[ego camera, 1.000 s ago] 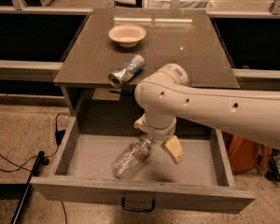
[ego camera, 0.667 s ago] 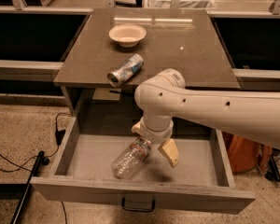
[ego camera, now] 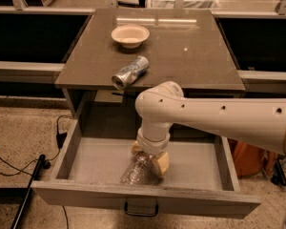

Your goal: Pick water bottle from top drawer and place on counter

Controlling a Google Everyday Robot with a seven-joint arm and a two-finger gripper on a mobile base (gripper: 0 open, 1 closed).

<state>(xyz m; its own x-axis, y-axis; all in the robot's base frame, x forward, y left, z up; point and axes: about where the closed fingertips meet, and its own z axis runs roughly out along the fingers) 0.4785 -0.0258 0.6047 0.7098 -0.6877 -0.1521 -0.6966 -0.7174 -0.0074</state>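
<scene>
The water bottle (ego camera: 135,171) lies on its side on the floor of the open top drawer (ego camera: 93,160), near the middle front. My gripper (ego camera: 149,157) reaches down into the drawer from the white arm (ego camera: 214,118). Its tan fingers (ego camera: 161,164) sit on both sides of the bottle's upper end, still closing on it. The bottle still rests on the drawer bottom. The counter (ego camera: 190,56) is the glossy tabletop above and behind the drawer.
A crushed silver-blue can (ego camera: 130,72) lies near the counter's front edge, just above the drawer. A cream bowl (ego camera: 130,35) stands further back. Dark cables (ego camera: 19,163) run on the floor at left. An orange object (ego camera: 248,159) sits on the floor at right.
My gripper has come down and slightly left onto the bottle, and its fingers have drawn closer together around it. The bottle has barely moved.
</scene>
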